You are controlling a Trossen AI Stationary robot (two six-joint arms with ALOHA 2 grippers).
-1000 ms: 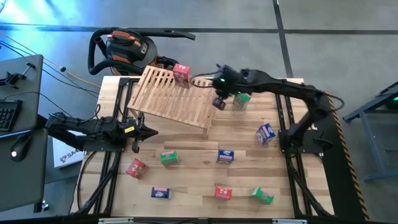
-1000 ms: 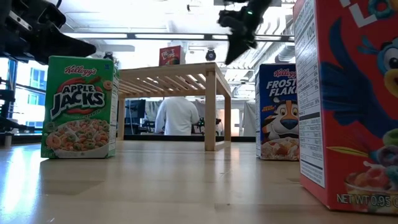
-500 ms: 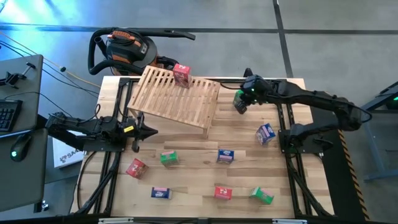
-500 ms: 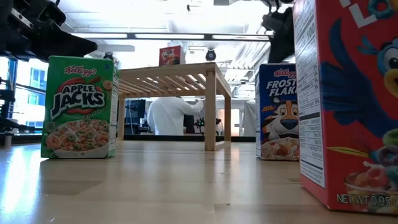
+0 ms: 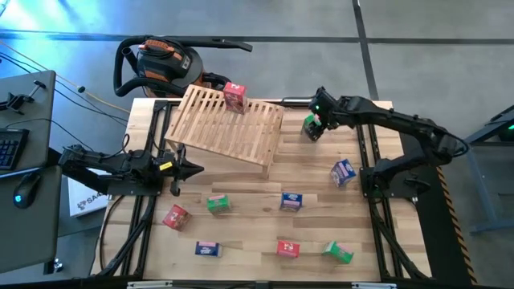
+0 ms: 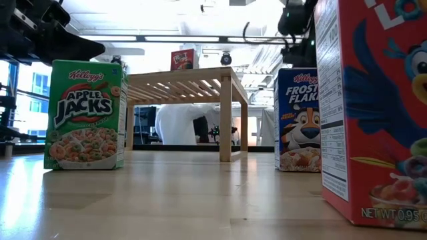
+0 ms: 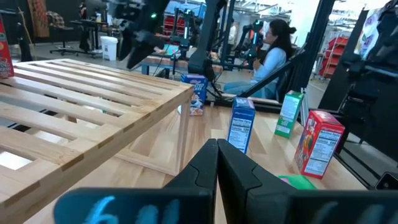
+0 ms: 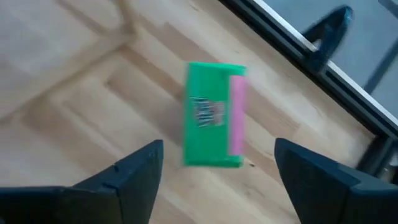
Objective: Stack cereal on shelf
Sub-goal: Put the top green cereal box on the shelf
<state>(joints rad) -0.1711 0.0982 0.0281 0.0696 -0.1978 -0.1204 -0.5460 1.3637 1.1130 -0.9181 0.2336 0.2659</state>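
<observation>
The shelf (image 5: pixel 229 128) is a slatted wooden rack standing at the table's far left. One red cereal box (image 5: pixel 234 96) stands on its far edge. A green cereal box (image 8: pixel 214 115) rests on the table right of the shelf, also visible from overhead as the green box (image 5: pixel 312 127). My right gripper (image 8: pixel 217 149) hovers open above it, one finger on each side and clear of it. My left gripper (image 5: pixel 178 170) waits shut at the table's left edge, near the shelf's front corner.
Other cereal boxes are scattered over the near half: blue-and-white ones (image 5: pixel 343 172), (image 5: pixel 291 201), (image 5: pixel 208 250), green ones (image 5: pixel 218 205), (image 5: pixel 339 252), red ones (image 5: pixel 175 216), (image 5: pixel 287 248). A shop vacuum (image 5: pixel 165 64) sits beyond the far edge. A person (image 6: pixel 183 123) moves behind the table.
My right gripper has swung from the shelf's right end toward the table's right, and now hangs over the green box near the far edge. The boxes and the shelf have stayed where they were.
</observation>
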